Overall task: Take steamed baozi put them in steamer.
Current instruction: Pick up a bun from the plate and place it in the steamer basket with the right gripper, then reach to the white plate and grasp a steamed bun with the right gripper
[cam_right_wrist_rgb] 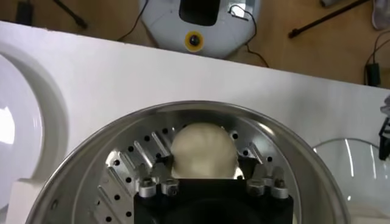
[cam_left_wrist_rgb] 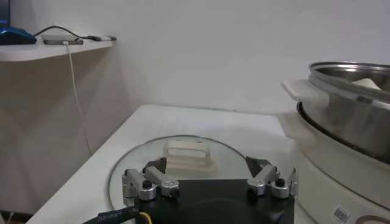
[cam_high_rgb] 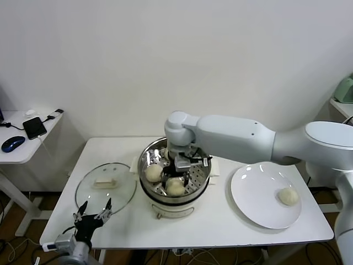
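Note:
The steamer stands mid-table, a shiny steel pot with a perforated tray. Three baozi show inside it, one on the left, one at the front and one at the back. My right gripper reaches down into the pot. Its fingers stand open on either side of the front baozi, which rests on the tray. A further baozi lies on the white plate at the right. My left gripper hangs open and empty at the table's front left, just before the glass lid.
The glass lid with its cream handle lies flat left of the steamer. A side table at the far left holds a phone and a mouse. The plate's rim also shows beside the pot.

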### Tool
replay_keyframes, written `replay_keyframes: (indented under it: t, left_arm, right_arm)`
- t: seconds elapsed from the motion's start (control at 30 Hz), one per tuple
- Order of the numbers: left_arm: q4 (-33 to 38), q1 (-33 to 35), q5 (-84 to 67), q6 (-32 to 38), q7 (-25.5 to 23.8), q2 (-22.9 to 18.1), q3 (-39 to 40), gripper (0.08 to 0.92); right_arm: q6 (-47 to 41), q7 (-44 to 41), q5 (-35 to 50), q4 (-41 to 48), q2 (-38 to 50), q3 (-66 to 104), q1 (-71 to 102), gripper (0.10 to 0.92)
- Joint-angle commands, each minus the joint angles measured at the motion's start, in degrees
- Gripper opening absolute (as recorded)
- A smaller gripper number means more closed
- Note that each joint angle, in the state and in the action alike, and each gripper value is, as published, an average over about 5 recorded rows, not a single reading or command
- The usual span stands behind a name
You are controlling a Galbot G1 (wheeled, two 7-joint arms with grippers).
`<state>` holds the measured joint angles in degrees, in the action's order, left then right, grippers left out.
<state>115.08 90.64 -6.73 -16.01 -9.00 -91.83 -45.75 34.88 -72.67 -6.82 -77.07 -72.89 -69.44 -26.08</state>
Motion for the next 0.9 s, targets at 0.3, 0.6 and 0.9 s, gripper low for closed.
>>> replay_keyframes:
  t: [0.3,0.6,0.9]
  left_arm:
    - [0.91,0.44,0.33,-0.17,-0.08,-0.07,0.75,0.823]
    - [2.28,0.77,-2.3,-1.43,-1.09,0.67,1.2,0.823]
    - [2.73,1.29,-3.64,-1.77,-1.37,0.98,3.05,0.823]
  right_arm:
    - [-30.51,-8.4,11.95,-2.44,15.3,9.89,-8.36,0.823]
    - [-58.04,-13.08,11.63,-5.38,38.02,20.28,-0.65,0.823]
    - [-49.19,-10.84,-0.03,-3.0,48.12,33.36,19.17,0.823]
